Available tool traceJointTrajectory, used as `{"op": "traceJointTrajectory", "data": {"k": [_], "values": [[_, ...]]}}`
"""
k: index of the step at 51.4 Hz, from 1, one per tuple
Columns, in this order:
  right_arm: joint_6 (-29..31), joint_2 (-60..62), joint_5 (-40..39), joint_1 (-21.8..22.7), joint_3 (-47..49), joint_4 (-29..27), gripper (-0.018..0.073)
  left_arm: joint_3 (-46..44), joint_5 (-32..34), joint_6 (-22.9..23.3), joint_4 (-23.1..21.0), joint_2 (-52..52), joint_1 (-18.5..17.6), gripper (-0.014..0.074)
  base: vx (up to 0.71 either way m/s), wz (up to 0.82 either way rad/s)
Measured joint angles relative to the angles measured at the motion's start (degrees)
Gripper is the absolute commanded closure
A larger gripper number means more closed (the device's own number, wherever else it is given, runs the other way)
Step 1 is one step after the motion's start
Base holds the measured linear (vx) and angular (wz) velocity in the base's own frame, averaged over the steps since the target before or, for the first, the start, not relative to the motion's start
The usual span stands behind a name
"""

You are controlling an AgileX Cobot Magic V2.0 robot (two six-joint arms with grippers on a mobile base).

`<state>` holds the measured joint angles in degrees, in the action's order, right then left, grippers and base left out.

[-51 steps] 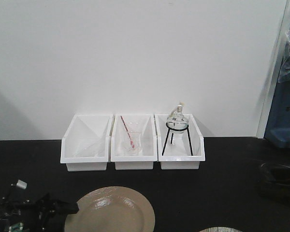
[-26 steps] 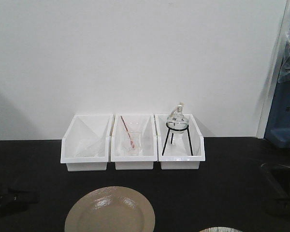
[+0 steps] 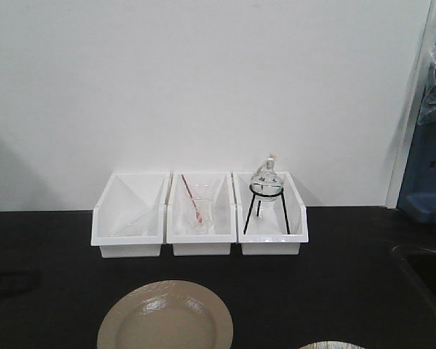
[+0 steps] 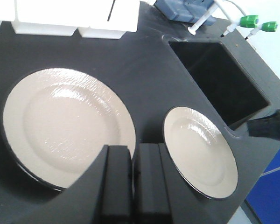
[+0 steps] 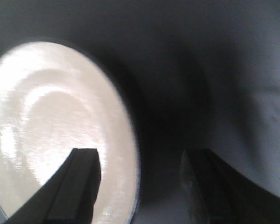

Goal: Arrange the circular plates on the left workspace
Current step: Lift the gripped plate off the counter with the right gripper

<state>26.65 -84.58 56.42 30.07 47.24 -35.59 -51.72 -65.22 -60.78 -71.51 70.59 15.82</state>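
Note:
Two round tan plates lie flat on the black countertop. In the front view the larger plate sits at the bottom centre-left, and only a sliver of the second plate shows at the bottom edge. In the left wrist view the larger plate is on the left and the smaller plate on the right. My left gripper is shut and empty, held above the gap between them. My right gripper is open and straddles the rim of a plate, one finger over the plate and the other over the counter.
Three white bins stand against the back wall; the middle and right ones hold glassware. A recessed black sink lies right of the smaller plate, with green-capped taps behind it. My right arm shows by the sink's near corner.
In the front view my left arm has pulled back from the lower left until only a dark blur remains. The dark shape at the right has gone. The plates have not moved.

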Motion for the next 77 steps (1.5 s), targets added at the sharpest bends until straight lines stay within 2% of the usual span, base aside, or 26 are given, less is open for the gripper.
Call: {"op": "traceJointTrajectory", "data": {"k": [14, 36, 47, 53, 60, 68, 77], "values": [[6.13, -12.88, 2.97, 1.67, 0.00, -5.91, 0.0100, 0.00, -1.48, 0.00, 0.34, -0.44, 0.00, 0.0433, 0.00, 0.00], [17.29, -20.99, 5.59, 1.67, 0.05, -18.97, 0.0129, 0.00, -1.32, 0.18, 0.34, -0.44, 0.00, 0.0433, 0.00, 0.00], [20.09, -24.14, 6.13, 1.39, 0.10, -21.97, 0.0174, 0.00, -1.31, 0.18, 0.34, -0.44, 0.00, 0.0433, 0.00, 0.00], [21.46, -25.38, 5.90, -0.74, 0.10, -22.82, 0.0265, 0.00, -1.26, 0.18, 0.38, -0.44, 0.00, 0.0433, 0.00, 0.00], [22.77, -25.98, 5.09, -3.85, 0.10, -23.42, 0.0562, 0.00, -1.26, 0.18, 0.38, -0.44, 0.00, 0.0433, 0.00, 0.00], [23.01, -25.90, 7.52, -3.76, 0.21, -27.66, 0.0569, 0.00, -1.31, 0.18, 0.38, -0.44, 0.00, 0.0433, 0.00, 0.00], [23.96, -24.12, 7.07, -1.26, 0.09, -30.43, 0.0564, 0.00, -1.31, 0.18, 0.38, -0.44, 0.00, 0.0433, 0.00, 0.00]]}}
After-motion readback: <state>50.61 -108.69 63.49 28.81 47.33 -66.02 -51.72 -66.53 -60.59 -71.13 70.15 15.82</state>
